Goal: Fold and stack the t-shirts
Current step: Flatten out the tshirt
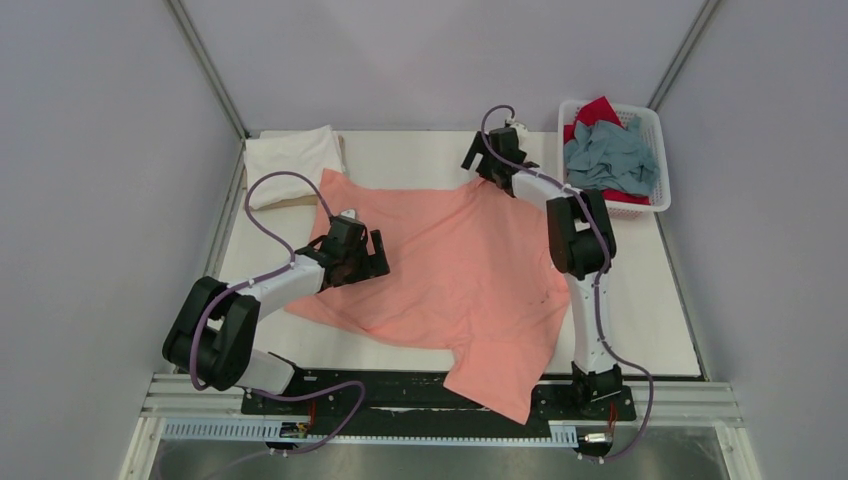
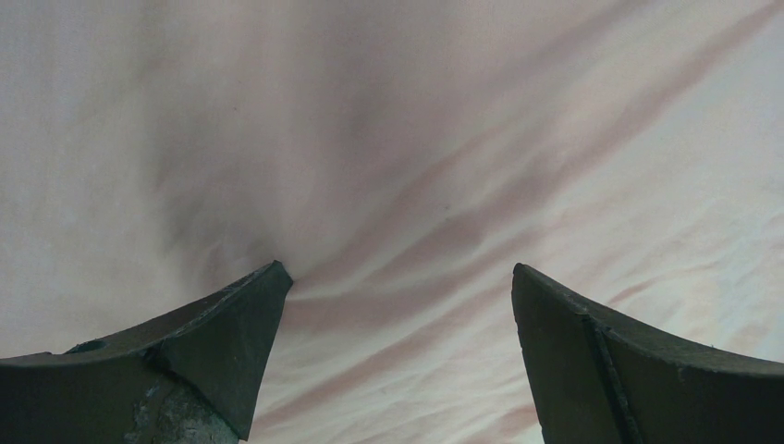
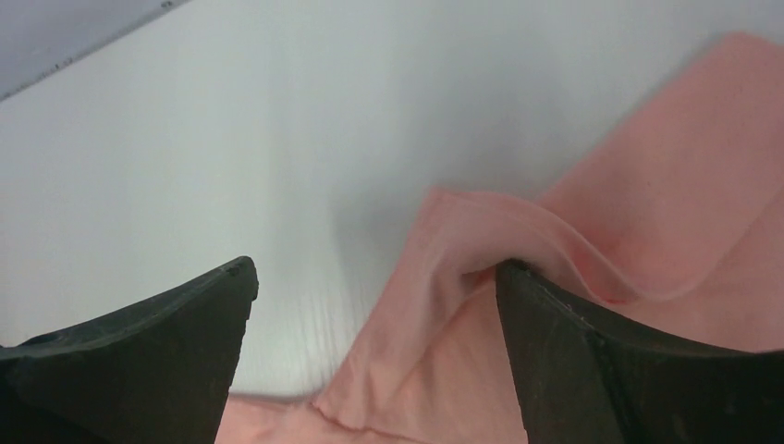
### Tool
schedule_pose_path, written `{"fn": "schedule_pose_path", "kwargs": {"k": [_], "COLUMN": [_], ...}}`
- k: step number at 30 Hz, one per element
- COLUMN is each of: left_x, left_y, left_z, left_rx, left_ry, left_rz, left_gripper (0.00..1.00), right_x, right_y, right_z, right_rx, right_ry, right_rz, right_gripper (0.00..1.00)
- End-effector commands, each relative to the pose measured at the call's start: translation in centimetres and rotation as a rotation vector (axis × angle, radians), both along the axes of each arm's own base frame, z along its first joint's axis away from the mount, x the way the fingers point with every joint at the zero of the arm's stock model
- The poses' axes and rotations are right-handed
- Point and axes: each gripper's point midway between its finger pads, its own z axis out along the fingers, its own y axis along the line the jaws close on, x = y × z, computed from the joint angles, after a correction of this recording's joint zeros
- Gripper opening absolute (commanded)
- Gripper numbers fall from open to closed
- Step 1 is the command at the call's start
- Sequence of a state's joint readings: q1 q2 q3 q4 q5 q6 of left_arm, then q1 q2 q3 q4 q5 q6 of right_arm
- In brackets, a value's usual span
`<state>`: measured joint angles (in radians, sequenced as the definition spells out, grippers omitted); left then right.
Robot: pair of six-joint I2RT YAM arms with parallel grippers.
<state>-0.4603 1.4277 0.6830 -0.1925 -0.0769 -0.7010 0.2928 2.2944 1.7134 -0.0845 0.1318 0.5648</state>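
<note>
While the salmon-pink shirt point(image 1: 450, 270) lies spread and creased across the table point(image 1: 650, 310), one corner hanging over the near edge, status reads: flattening and first fold not yet done. Left gripper point(image 2: 398, 277): jaws apart, nothing between them, poised close above the shirt's left part. Right gripper point(image 3: 374, 273): jaws apart, at the shirt's far edge, with a raised ridge of hem touching one finger point(image 3: 601, 361) and bare table by the other. White shirt point(image 1: 290, 160): folded, far left corner. Grey-blue shirt point(image 1: 610, 155) and red shirt point(image 1: 598, 110): crumpled in the basket point(image 1: 662, 205), far right. Handling note, by judgement: close the right jaws on the hem ridge alone, low to the table. Pinch the left on an edge, not mid-panel. Draw both outward evenly so the soft cotton flattens before folding. Recover the overhanging corner early, lest its weight drag the cloth.
</note>
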Motion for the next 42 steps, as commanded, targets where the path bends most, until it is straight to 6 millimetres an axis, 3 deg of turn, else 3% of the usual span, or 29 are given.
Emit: {"fn": "schedule_pose_path", "kwargs": {"k": [1, 5, 7, 9, 13, 15, 17, 21, 23, 24, 26, 28, 32, 37, 42], "left_x": [-3.6, -3.7, -3.6, -3.6, -3.2, -2.6, -2.0, -1.2, -1.0, -0.9, -0.9, -0.7, -0.1, 1.1, 3.5], "left_y": [0.7, 0.5, 0.5, 0.6, 0.4, -0.1, -0.7, -1.1, -0.9, -0.7, -0.5, -0.3, -0.3, -0.5, 0.0], "left_z": [-3.5, -3.4, -3.2, -3.0, -2.4, -1.8, -1.1, 0.1, 0.3, 0.3, 0.3, 0.3, 0.0, -0.5, -0.6], "left_rx": [0.022, 0.008, 0.007, 0.010, 0.004, -0.016, -0.034, -0.050, -0.045, -0.038, -0.029, -0.017, -0.012, 0.011, 0.044], "left_ry": [0.158, 0.160, 0.152, 0.145, 0.127, 0.105, 0.080, 0.043, 0.031, 0.027, 0.029, 0.026, 0.025, 0.034, 0.025], "left_rz": [-0.018, -0.024, -0.024, -0.022, -0.021, -0.024, -0.024, -0.017, -0.002, 0.006, 0.013, 0.025, 0.044, 0.054, 0.077], "left_gripper": [1.00, 1.00, 1.00, 1.00, 1.00, 1.00, 1.00, 1.00, 1.00, 1.00, 1.00, 1.00, 1.00, 1.00, 1.00], "right_x": [5.2, 10.4, 11.9, 12.2, 9.6, 7.0, 3.2, -5.9, -10.3, -12.6, -14.6, -15.3, -14.7, -12.6, -9.8], "right_y": [0.3, 2.5, 4.2, 5.2, 3.7, 2.5, 1.2, -1.8, -3.3, -4.1, -4.7, -5.5, -6.4, -7.5, -9.2], "right_z": [1.2, 4.7, 6.8, 9.0, 11.2, 11.8, 11.6, 8.0, 5.7, 3.6, 2.4, 1.3, -1.0, -3.7, -4.8], "right_rx": [0.039, 0.130, 0.155, 0.130, 0.017, -0.031, -0.069, -0.099, -0.089, -0.094, -0.115, -0.151, -0.159, -0.195, -0.212], "right_ry": [-0.140, -0.352, -0.422, -0.469, -0.448, -0.393, -0.283, -0.044, 0.061, 0.119, 0.162, 0.193, 0.260, 0.308, 0.322], "right_rz": [-0.053, -0.027, 0.050, 0.106, 0.121, 0.126, 0.130, 0.093, 0.045, 0.035, 0.040, 0.031, 0.006, -0.037, -0.076], "right_gripper": [1.00, 1.00, 1.00, 1.00, 1.00, 1.00, 1.00, 1.00, 1.00, 1.00, 1.00, 1.00, 1.00, 1.00, 1.00]}}
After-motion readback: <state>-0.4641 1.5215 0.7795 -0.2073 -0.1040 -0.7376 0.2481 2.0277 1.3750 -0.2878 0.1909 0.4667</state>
